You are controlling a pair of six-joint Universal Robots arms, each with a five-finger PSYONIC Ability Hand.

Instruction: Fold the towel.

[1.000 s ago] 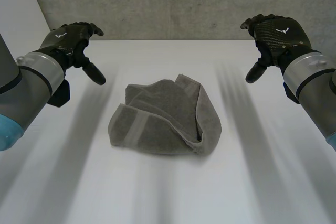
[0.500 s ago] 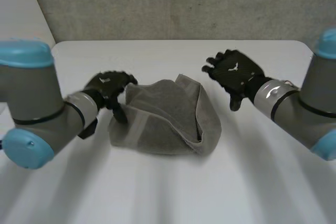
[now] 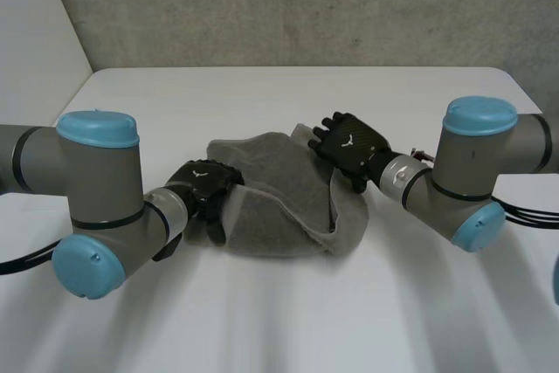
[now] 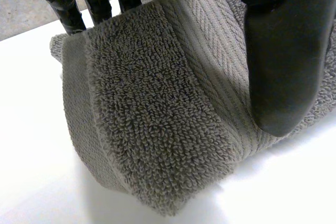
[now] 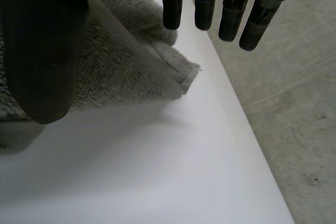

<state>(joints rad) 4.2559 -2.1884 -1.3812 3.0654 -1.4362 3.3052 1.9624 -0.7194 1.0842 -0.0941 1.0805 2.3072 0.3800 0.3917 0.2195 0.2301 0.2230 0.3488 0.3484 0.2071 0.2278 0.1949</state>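
- The left arm (image 3: 96, 194), grey with light-blue caps, reaches in low over the white counter (image 3: 262, 312) from the left.
- The left hand (image 3: 205, 188) is at the towel's left edge. It is open: in the left wrist view its straight fingers (image 4: 71, 9) stand on the far side of the banded, folded edge and its thumb (image 4: 283, 61) on the near side, the two not closed together. I cannot tell whether they touch the cloth.
- The grey terry towel (image 3: 284, 198) lies crumpled in a loose heap at the middle of the counter, between the two hands. A woven band runs along its left fold, and its right side is doubled over into a thick roll.
- The right hand (image 3: 351, 144) is over the towel's far right corner. It is open and holds nothing: in the right wrist view its fingers (image 5: 173, 3) are straight and spread, well apart from the thumb (image 5: 42, 51), and the towel's corner lies on the counter under the gap between them.
- The right arm (image 3: 472, 172) comes in from the right, bent at its blue-capped joint.
- A grey concrete wall (image 3: 288, 6) stands behind the counter.
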